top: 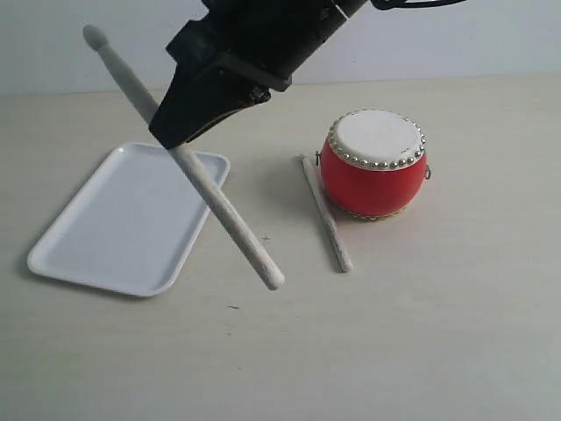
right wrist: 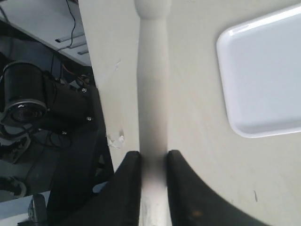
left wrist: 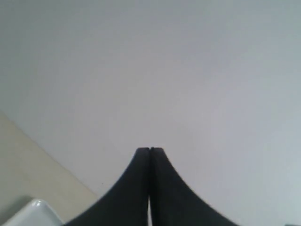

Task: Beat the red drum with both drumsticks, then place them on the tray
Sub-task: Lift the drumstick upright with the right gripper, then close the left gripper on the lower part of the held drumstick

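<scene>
The red drum (top: 375,167) stands upright on the table, right of centre. One drumstick (top: 326,215) lies on the table, close along the drum's left side. My right gripper (top: 175,140) reaches across from the upper right and is shut on the other drumstick (top: 230,217), held slanted in the air above the right edge of the white tray (top: 105,228). In the right wrist view the fingers (right wrist: 154,157) clamp this stick (right wrist: 153,84), with the tray (right wrist: 268,75) off to one side. My left gripper (left wrist: 149,150) is shut on nothing, facing a blank wall.
The pale table (top: 421,333) carries only the drum, the tray and the loose stick. Beyond the table's edge, the right wrist view shows a black arm base with cables (right wrist: 37,99). A white rounded corner (left wrist: 33,212) shows low in the left wrist view.
</scene>
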Action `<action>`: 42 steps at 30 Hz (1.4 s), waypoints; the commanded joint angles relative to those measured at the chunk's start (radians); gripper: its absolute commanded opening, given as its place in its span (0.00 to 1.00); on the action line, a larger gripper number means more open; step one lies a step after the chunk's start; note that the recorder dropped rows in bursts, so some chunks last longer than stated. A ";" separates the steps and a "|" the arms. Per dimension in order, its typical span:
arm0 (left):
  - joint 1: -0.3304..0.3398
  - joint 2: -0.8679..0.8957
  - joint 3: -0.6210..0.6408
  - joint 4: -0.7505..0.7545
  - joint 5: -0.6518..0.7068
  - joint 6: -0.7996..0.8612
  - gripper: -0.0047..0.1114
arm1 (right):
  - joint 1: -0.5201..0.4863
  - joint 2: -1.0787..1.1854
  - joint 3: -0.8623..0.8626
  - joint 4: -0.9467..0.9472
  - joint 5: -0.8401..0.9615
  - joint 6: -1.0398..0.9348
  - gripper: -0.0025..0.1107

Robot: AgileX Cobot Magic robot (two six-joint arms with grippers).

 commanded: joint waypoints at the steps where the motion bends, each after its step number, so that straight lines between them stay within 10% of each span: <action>1: -0.003 0.231 -0.239 0.054 0.250 0.291 0.04 | -0.043 -0.018 0.006 0.053 -0.004 -0.011 0.02; 9: -0.003 0.760 -0.428 -0.001 0.712 0.376 0.04 | -0.108 -0.036 0.006 0.085 -0.004 -0.011 0.02; 20: -0.003 1.046 -0.428 -0.540 1.117 0.952 0.06 | -0.178 -0.044 0.111 0.272 -0.004 -0.047 0.02; 36: -0.003 1.048 -0.260 -0.527 1.117 1.042 0.62 | -0.176 -0.044 0.324 0.609 -0.004 -0.180 0.02; 42: -0.003 1.048 -0.237 -0.583 1.117 1.070 0.66 | -0.122 -0.044 0.324 0.609 -0.046 -0.152 0.02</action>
